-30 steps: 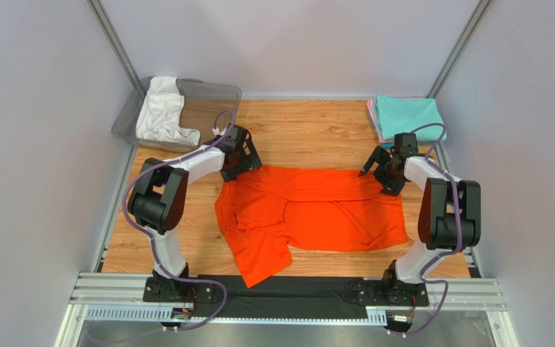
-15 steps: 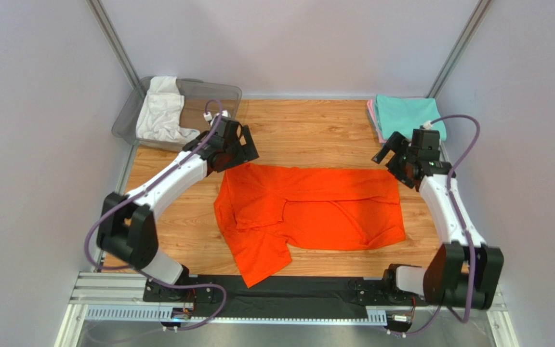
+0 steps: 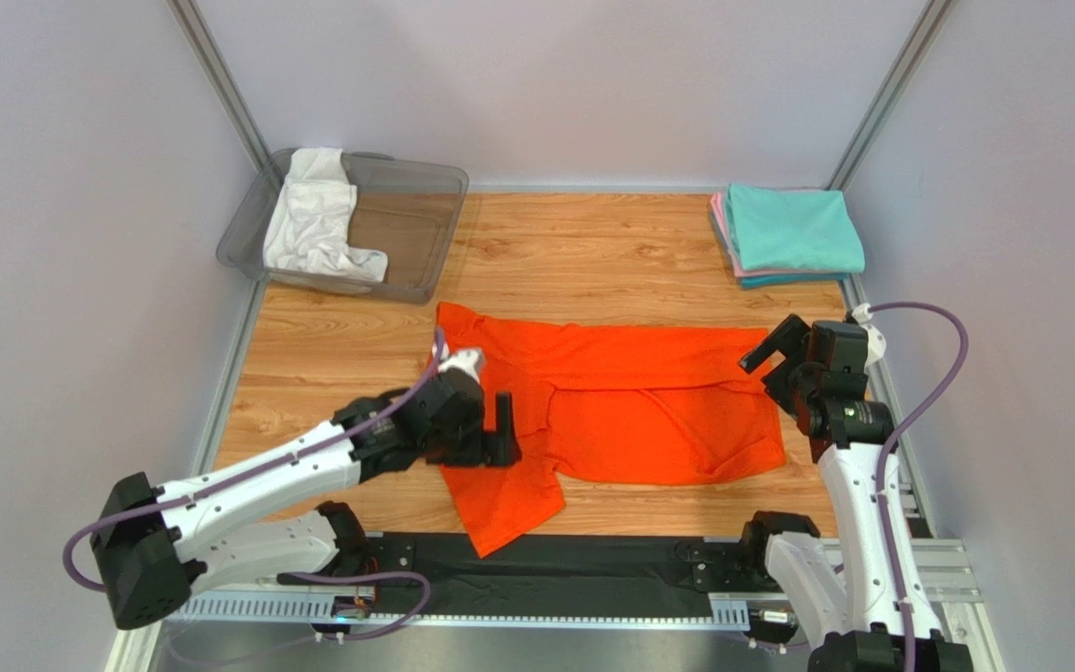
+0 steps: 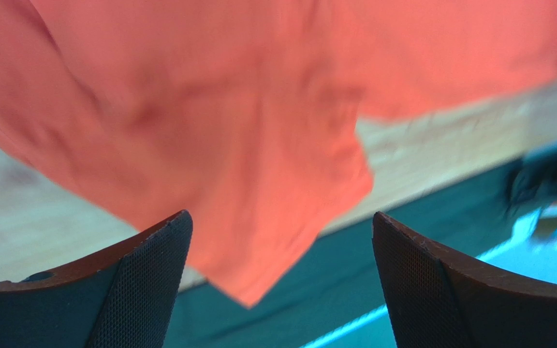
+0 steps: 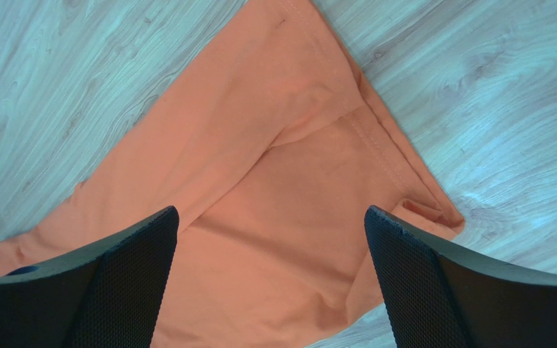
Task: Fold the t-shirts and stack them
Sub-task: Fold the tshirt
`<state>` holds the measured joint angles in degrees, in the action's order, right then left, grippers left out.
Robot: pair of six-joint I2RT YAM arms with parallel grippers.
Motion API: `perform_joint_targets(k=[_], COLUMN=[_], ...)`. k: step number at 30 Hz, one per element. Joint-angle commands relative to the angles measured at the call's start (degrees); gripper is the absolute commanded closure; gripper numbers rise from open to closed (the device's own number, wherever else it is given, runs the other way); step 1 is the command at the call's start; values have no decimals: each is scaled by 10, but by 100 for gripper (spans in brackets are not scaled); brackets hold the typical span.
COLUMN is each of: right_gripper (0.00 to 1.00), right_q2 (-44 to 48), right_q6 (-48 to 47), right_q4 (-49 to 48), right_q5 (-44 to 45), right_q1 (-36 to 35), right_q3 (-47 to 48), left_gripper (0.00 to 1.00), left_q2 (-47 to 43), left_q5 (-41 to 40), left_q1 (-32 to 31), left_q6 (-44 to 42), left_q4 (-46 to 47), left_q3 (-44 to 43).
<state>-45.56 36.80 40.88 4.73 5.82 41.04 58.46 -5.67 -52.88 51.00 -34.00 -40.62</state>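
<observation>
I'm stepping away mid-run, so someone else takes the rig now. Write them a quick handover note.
Left tool open above the orange t-shirt, near-left part. Right tool open above its right end. Neither holds cloth.
Done: teal t-shirt folded on pink t-shirt, far right.
To do: finish folding the orange one, stack it; then the white t-shirt in the clear bin.

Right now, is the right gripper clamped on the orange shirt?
No: the right gripper hangs open above the orange shirt, its jaws wide apart with nothing between them.
</observation>
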Motion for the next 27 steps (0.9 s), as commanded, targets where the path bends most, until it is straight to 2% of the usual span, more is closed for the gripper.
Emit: perform_joint_targets(k=[1, 5, 9, 13, 17, 20, 24, 27], right_gripper=[0, 0, 0, 0, 0, 0, 0, 0], right_q2=[16, 13, 5, 2, 4, 11, 23, 37], right_q6=[-17, -31, -41, -38, -40, -32, -7, 16], right_q4=[19, 19, 21, 21, 21, 24, 28, 28], right_q5=[21, 9, 14, 13, 13, 26, 56, 63], right_q1=[2, 3, 2, 2, 2, 2, 4, 6], right_q3=[-2, -13, -20, -26, -28, -32, -40, -51], left_gripper=[0, 2, 5, 12, 31, 39, 40, 45], left_q2=[-49, -91, -77, -32, 13, 27, 42, 49], left_q5=[8, 0, 6, 6, 7, 8, 17, 17], left_q1=[-85, -153, -208, -226, -229, -232, -249, -253], left_q6=[94, 175, 197, 201, 207, 212, 223, 236], left_q4=[-44, -49, -48, -48, -45, -40, -29, -27], left_q3=[53, 98, 113, 107, 101, 101, 108, 120])
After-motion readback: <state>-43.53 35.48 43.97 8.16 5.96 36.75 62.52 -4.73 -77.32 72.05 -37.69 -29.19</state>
